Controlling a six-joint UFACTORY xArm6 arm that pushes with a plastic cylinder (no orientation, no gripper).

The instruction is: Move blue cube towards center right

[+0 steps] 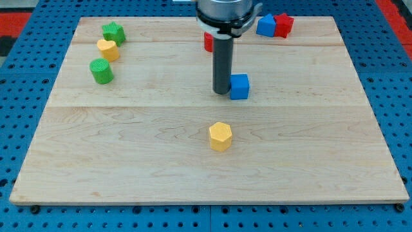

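A blue cube (239, 86) sits a little above and right of the board's middle. My tip (222, 91) stands right against the cube's left side, touching it or nearly so. The rod rises from there to the arm's dark head at the view's top.
A yellow hexagonal block (220, 136) lies below the cube. A second blue block (266, 25) and a red star block (282, 24) sit at the top right. A red block (208, 42) is partly hidden behind the rod. A green star (114, 32), a yellow block (108, 49) and a green cylinder (101, 71) cluster at the top left.
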